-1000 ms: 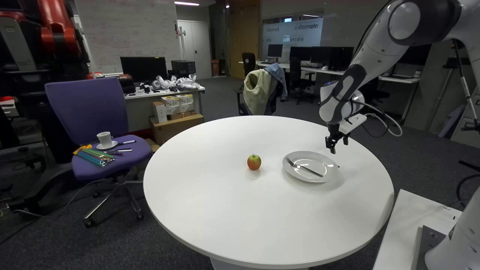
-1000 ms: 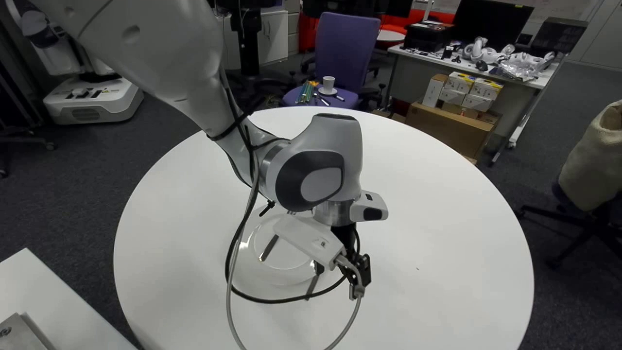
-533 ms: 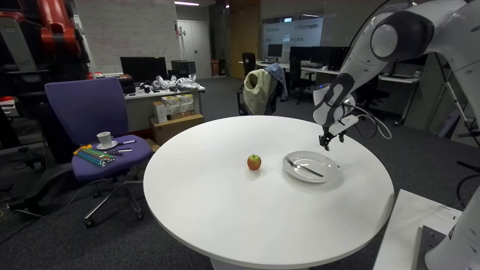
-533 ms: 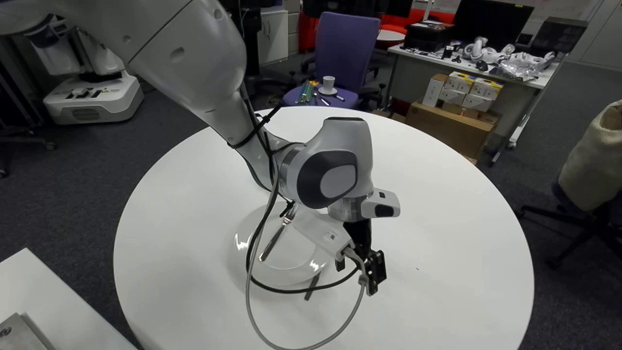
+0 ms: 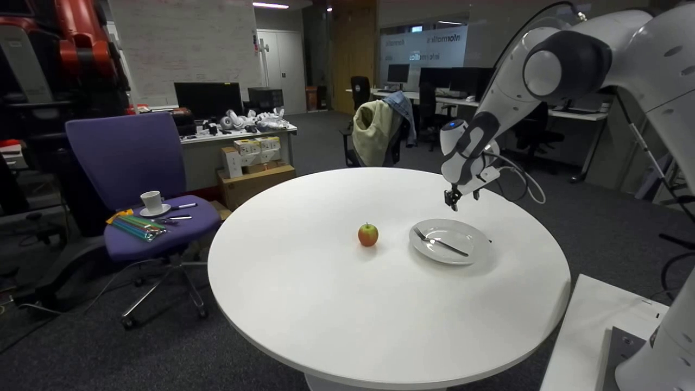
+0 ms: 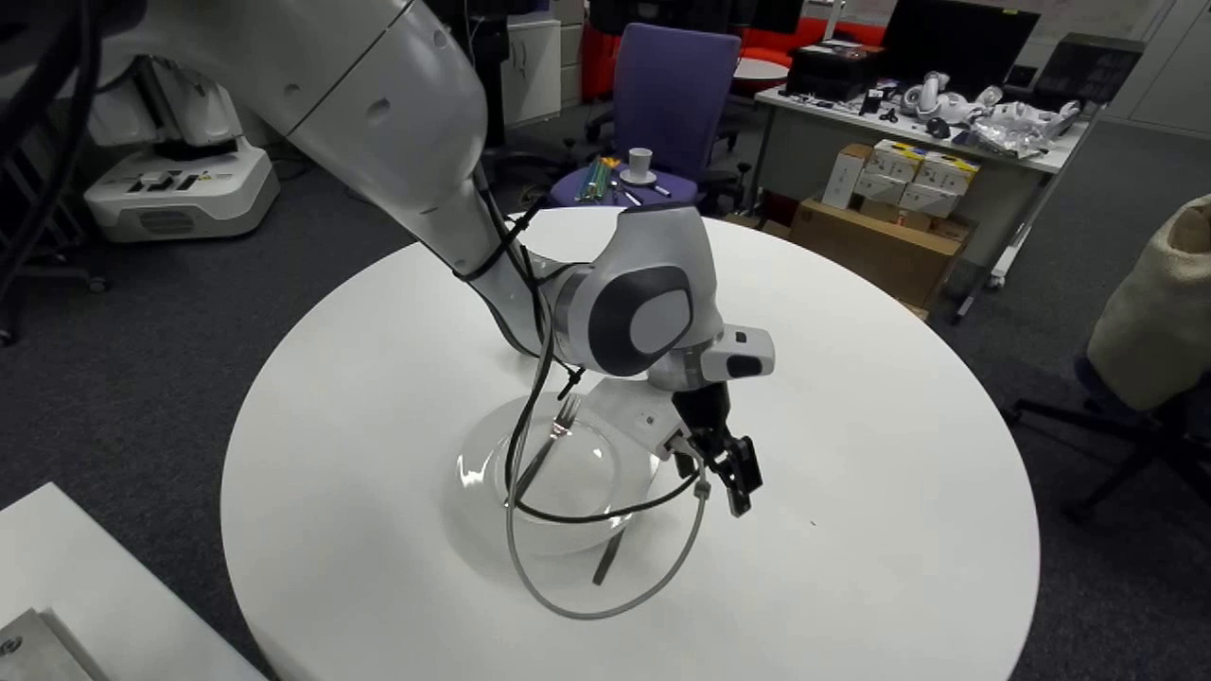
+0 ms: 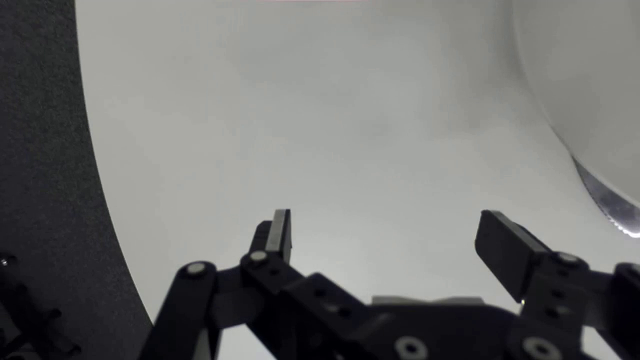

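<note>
My black gripper (image 7: pixel 385 225) is open and empty, its two fingers (image 7: pixel 510 250) wide apart over bare white tabletop. It hangs above the table beside the plate, as both exterior views show (image 5: pixel 464 201) (image 6: pixel 711 487). The white plate (image 5: pixel 461 236) is the nearest thing; its rim (image 7: pixel 590 65) shows at the wrist view's right. A fork (image 5: pixel 442 245) lies on the plate. A knife (image 6: pixel 608 558) lies partly under the plate's edge; its serrated blade (image 7: pixel 607 197) shows in the wrist view. A red-green apple (image 5: pixel 368 234) stands apart on the table, hidden by the arm from elsewhere.
The round white table (image 5: pixel 326 304) has its edge at the wrist view's left. A purple chair (image 5: pixel 130 163) holds a cup (image 5: pixel 152 201), a saucer and coloured pencils. A chair with a jacket (image 5: pixel 374 130) stands behind the table. Cables hang from the arm in front of the plate.
The open gripper has moved left and slightly up in an exterior view, away from the knife's side. More of the plate and fork has come into sight behind the arm. Plate and apple have not moved.
</note>
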{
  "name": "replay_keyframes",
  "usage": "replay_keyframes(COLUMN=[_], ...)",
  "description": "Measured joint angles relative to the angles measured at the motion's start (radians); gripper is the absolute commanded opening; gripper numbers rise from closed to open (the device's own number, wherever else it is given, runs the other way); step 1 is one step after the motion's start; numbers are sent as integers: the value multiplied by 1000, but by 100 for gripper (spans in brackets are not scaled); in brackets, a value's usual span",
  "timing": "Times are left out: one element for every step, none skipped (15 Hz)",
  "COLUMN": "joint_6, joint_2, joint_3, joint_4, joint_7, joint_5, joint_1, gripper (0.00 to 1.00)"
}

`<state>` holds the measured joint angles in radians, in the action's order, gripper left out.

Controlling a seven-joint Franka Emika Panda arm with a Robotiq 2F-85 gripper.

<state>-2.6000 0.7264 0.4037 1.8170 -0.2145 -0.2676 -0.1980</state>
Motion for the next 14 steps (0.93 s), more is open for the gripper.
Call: replay_keyframes(joint_6=[-19, -36, -48, -61, -74, -84, -92, -98, -104, -109, -114, -115, -115, -115], joint_2=[6, 13, 21, 28, 35, 43, 50, 56, 61, 68, 74, 80, 85, 89], joint_3=[0, -1, -1, -1, -2, -4, -7, -13, -18, -24, -29, -34, -39, -44], joint_4=[-4, -10, -16, -20, -24, -29, -33, -36, -37, -38, -38, -38, -38, -38], joint_7=[-16, -30, -42, -53, -61, -67, -68, -68, -68, -68, -68, -68, -68, -68], joint_5=[0, 1, 2, 4, 9, 15, 23, 33, 45, 57, 68, 80, 93, 105], joint_1=[13, 25, 37, 48, 57, 63, 67, 68, 68, 67, 67, 67, 66, 65], gripper=[100, 100, 100, 100, 100, 100, 100, 100, 100, 100, 100, 100, 100, 100])
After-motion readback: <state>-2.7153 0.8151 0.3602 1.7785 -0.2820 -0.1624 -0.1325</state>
